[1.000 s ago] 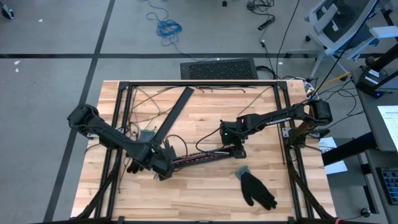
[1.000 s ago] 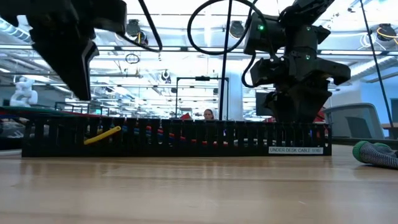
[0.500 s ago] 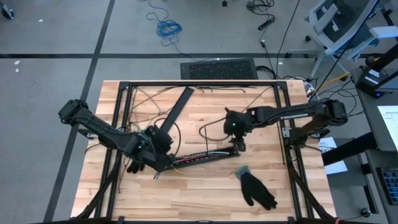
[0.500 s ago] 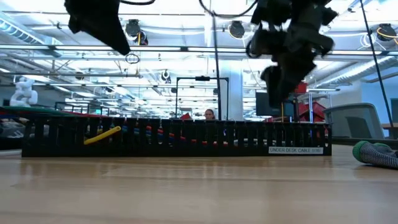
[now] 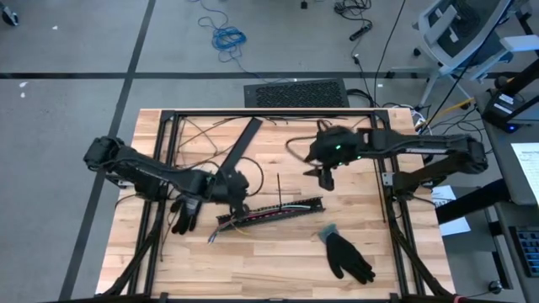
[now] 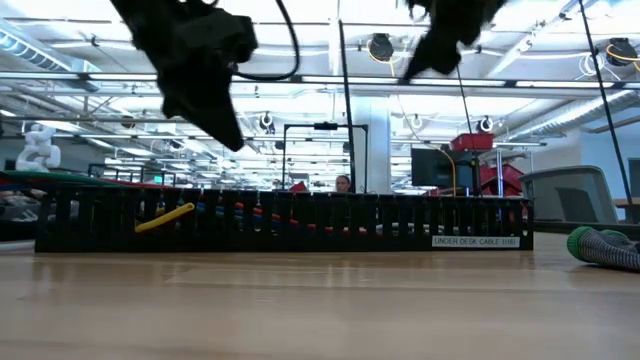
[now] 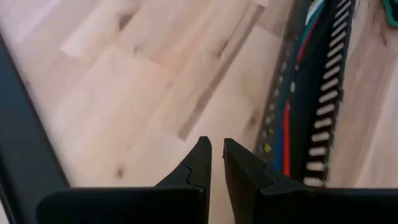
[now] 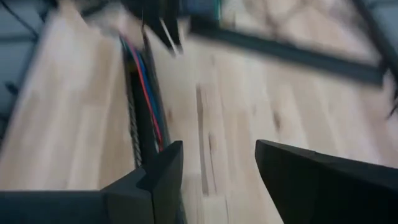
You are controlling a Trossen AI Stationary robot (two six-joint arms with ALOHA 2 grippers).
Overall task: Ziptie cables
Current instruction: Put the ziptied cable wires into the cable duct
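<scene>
Jaws first: from the high view, the left gripper [image 5: 238, 195] is hanging nearly clenched and empty just above the left end of the black slotted strip [image 5: 271, 209], where the cables [image 5: 261, 215] are lying, while the right gripper [image 5: 325, 175] is hovering parted and empty beyond the strip's right end. Judging by this, no tie is in hand yet, so the step looks like positioning, and the next move is calling for a descent onto the bundle. A black glove [image 5: 346, 255] is lying near the front edge, and dark frame rails are bounding both sides. Low view: both grippers are riding clear above the strip. Left wrist view: near-shut fingers [image 7: 196, 167] are facing bare wood beside the strip. Right wrist view: spread fingers [image 8: 163, 163] are framing open table beside it.
</scene>
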